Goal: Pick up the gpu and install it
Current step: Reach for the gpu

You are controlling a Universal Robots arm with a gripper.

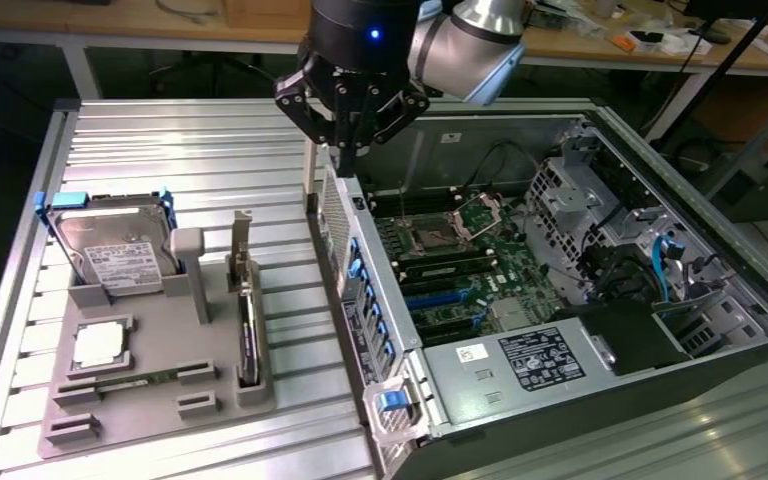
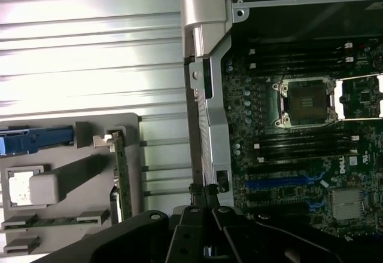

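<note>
GPU (image 1: pixel 247 325) stands on its long edge in a slot of the tray (image 1: pixel 137 415), with its bracket (image 1: pixel 241 240) rising at the far end. In the exterior view it sits toward that view's left, near the hard drive (image 1: pixel 111 250) and well apart from my hand (image 1: pixel 344 160). I hang over the rear wall of the open case (image 1: pixel 624 130), above the surface (image 1: pixel 157 140). My hand's tips look drawn together, with nothing between them that I can make out. The card is untouched and nothing is yet seated on the motherboard (image 1: pixel 458 270).

I judge the card light and stiff but fragile. It is a thin board with parts on its faces and a contact edge down in the tray slot. The free upper edge, about midway along, looks the safest hold, pinching across the thickness. A grip near one end would let it swing. The bracket is bare metal and likely slippery.

In the wrist view the GPU (image 2: pixel 122 173) reads as a narrow green strip on edge in the tray (image 2: pixel 133 155). My hand (image 2: pixel 204 194) lies over the case's rear wall, between the tray and the motherboard (image 2: pixel 287 161), where a blue slot (image 2: pixel 281 185) lies open. The ribbed surface (image 2: pixel 90 48) lies beyond the tray.
</note>
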